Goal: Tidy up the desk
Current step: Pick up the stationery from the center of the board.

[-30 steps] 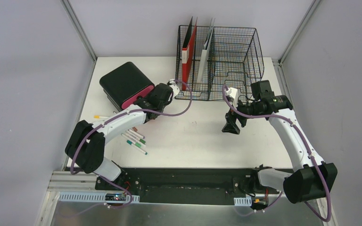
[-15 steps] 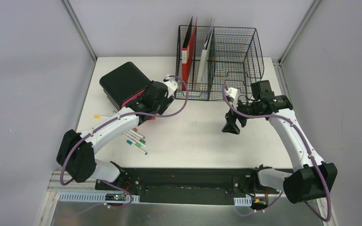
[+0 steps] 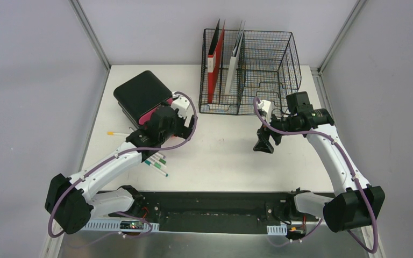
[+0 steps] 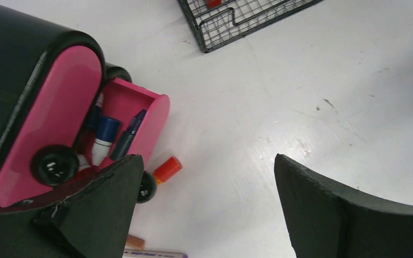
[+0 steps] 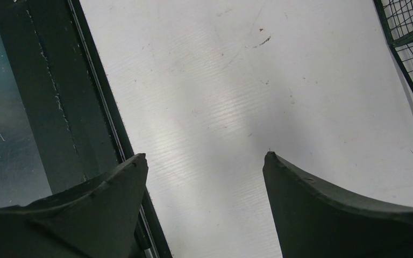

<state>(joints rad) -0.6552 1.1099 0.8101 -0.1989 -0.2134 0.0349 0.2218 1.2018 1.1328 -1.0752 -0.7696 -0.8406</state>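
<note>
Top external, white desk (image 3: 223, 161), grey walls (image 3: 27, 80), aluminium rails (image 3: 90, 33)

Bare desk (image 3: 226, 158) centre is open; wire rack (image 3: 269, 64) (far edge) and black case (image 3: 140, 92) block the back.

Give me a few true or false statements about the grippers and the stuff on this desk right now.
1. The left gripper is open and empty. True.
2. The right gripper holds a marker. False: it is open and empty.
3. The pink-and-black pencil case has pens inside. True.
4. The wire-mesh rack is empty. False: a red folder stands in it.
5. Loose markers lie on the desk. True.
</note>
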